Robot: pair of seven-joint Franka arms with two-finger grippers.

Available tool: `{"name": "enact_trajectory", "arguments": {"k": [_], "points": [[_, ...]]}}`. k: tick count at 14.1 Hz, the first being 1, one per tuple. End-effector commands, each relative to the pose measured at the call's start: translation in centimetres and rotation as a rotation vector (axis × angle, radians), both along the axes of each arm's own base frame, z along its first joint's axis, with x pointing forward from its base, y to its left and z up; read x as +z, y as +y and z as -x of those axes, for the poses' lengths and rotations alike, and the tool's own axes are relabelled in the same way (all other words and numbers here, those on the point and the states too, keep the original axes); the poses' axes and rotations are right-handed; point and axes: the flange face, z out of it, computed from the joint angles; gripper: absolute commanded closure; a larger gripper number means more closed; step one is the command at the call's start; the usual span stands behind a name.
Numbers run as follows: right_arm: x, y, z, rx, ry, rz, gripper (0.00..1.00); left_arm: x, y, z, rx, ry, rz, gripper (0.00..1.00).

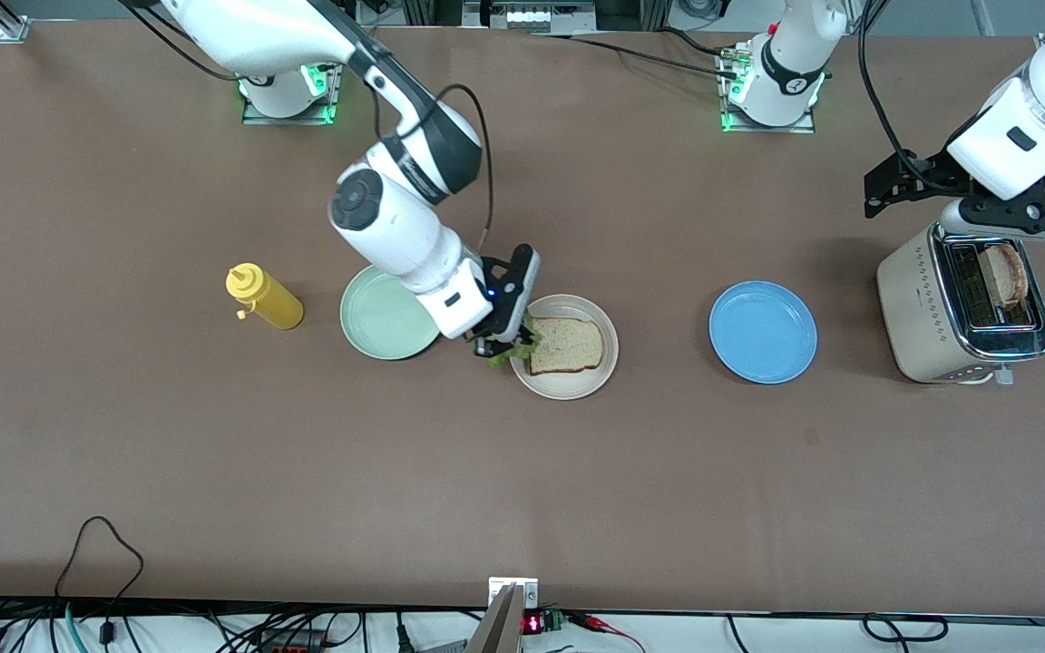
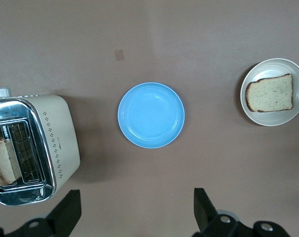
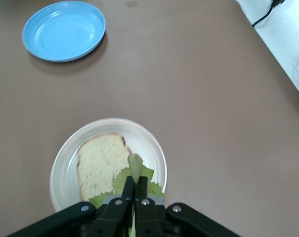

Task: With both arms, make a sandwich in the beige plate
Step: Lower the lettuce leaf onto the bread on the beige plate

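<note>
Beige plate (bread on it) lies under right gripper pinching lettuce; left gripper spread

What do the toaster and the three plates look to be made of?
Toaster: cream matte sides with a dotted pattern, probably painted metal or plastic; its top rim mirrors light, so polished metal. Beige plate, blue plate and mint-green plate: smooth single-colour surfaces with soft sheen, plastic or glazed ceramic; cannot tell which.

Lettuce leaf over bread slice
</note>
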Motion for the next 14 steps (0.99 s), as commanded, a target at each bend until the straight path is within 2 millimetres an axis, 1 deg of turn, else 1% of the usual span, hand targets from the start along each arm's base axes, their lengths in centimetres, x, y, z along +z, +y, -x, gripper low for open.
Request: {"name": "enact_trajectory", "arguments": {"k": [1,3,7,8,9,10,12,14], "points": [[-3.3,2.4,0.6,-0.034,-0.041,-0.060,1.00,0.5,-0.1,-0.4,-0.013,0.005,0.010,0.00],[-4.9,3.1,1.2,-0.060,-0.037,-0.072,1.00,0.5,-0.1,-0.4,-0.011,0.005,0.011,0.00],[-6.8,4.7,2.5,-0.090,-0.045,-0.100,1.00,0.5,0.0,-0.4,-0.010,0.005,0.011,0.00],[-7.0,5.0,2.7,-0.111,-0.040,-0.113,0.94,0.5,-0.1,-0.3,-0.011,0.006,0.011,0.00],[-6.9,5.5,3.1,-0.125,-0.029,-0.123,0.58,0.5,0.0,-0.4,-0.010,0.005,0.011,0.00],[-6.8,5.6,3.2,-0.136,-0.021,-0.128,0.01,0.5,-0.1,-0.4,-0.011,0.005,0.011,0.00],[-6.0,5.5,3.0,-0.140,-0.020,-0.130,0.00,0.5,0.0,-0.4,-0.010,0.005,0.011,0.00],[-4.7,4.5,2.1,-0.153,-0.008,-0.127,0.00,0.5,0.0,-0.4,-0.010,0.005,0.011,0.00]]}}
